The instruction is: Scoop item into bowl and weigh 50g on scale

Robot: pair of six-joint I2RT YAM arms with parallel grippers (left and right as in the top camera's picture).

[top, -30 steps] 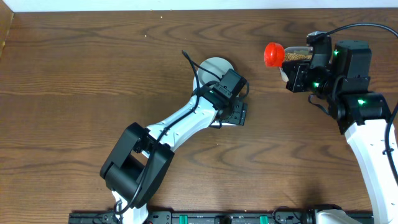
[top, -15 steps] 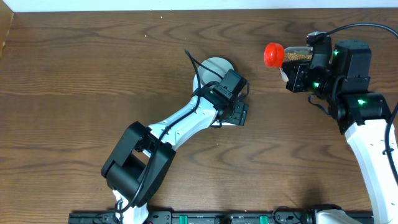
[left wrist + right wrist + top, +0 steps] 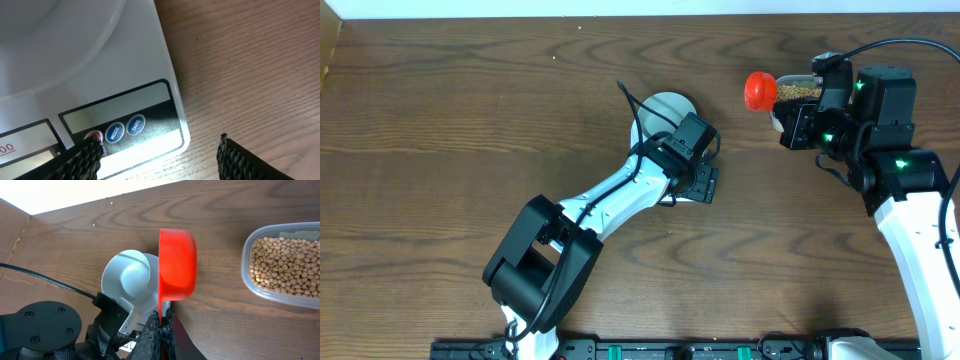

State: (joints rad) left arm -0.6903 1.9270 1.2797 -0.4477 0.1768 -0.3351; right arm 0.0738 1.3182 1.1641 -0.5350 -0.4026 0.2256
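Beans (image 3: pixel 285 262): all that show lie in the clear tub (image 3: pixel 246 272) at the far right of the table (image 3: pixel 250 75). None show in the bowl (image 3: pixel 127 277), which appears to stand on the scale (image 3: pixel 150 75) mid-table.

Left fingers (image 3: pixel 82 160): spread wide, holding nothing. One tip is at the red button (image 3: pixel 93 136) on the scale's front edge, just beside MODE and TARE (image 3: pixel 135 124).

Right fingers (image 3: pixel 160 330): closed tight on the handle of the red scoop (image 3: pixel 177 265), held between bowl and tub. Cannot tell whether it is loaded.

Step, as judged: switch on or zero the scale. Press with one fingertip only, straight down and briefly. Keep the arm off the bowl, and confirm zero before scooping.

Versus a second ago: left arm and its cable shifted very slightly; right arm and scoop unchanged.
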